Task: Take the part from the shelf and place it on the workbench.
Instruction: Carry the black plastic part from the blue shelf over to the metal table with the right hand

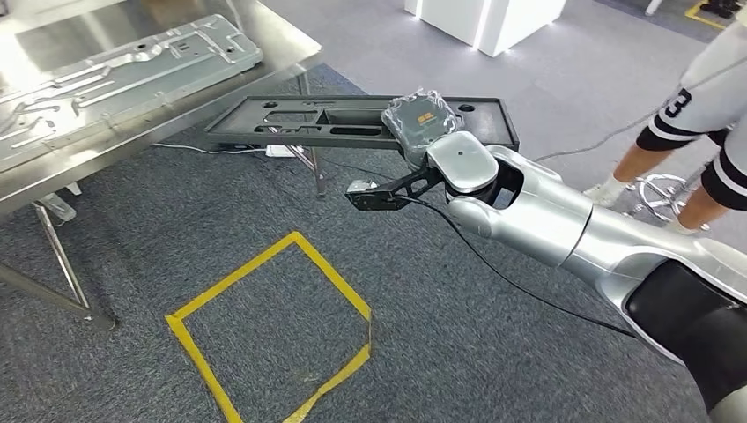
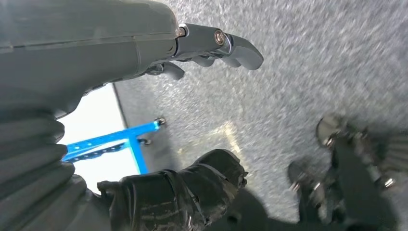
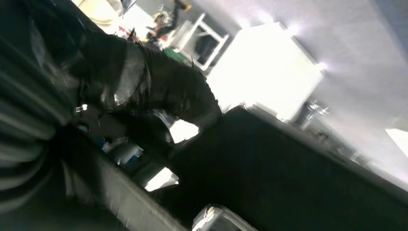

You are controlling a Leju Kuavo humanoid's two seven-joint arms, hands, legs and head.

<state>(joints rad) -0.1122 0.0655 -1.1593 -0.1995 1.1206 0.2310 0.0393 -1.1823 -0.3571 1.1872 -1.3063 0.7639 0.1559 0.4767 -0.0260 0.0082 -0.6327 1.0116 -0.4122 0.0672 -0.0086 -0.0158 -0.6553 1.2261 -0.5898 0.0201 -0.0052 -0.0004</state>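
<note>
In the head view my right hand (image 1: 421, 122), wrapped in clear film, grips the part (image 1: 335, 122), a long flat dark grey panel with cut-outs. The part hangs level in the air above the carpet, its left end close to the corner of the steel workbench (image 1: 275, 46). In the right wrist view my dark right hand (image 3: 144, 91) is clamped on the part's black edge (image 3: 288, 168). My left hand (image 2: 202, 110) hangs over the grey floor with thumb and fingers apart, holding nothing.
A silver stamped metal panel (image 1: 114, 79) lies on the workbench. A yellow tape square (image 1: 273, 326) marks the carpet below the part. A person (image 1: 705, 115) stands at the right by a chrome stool base (image 1: 656, 189). A black cable (image 1: 528, 291) crosses the floor.
</note>
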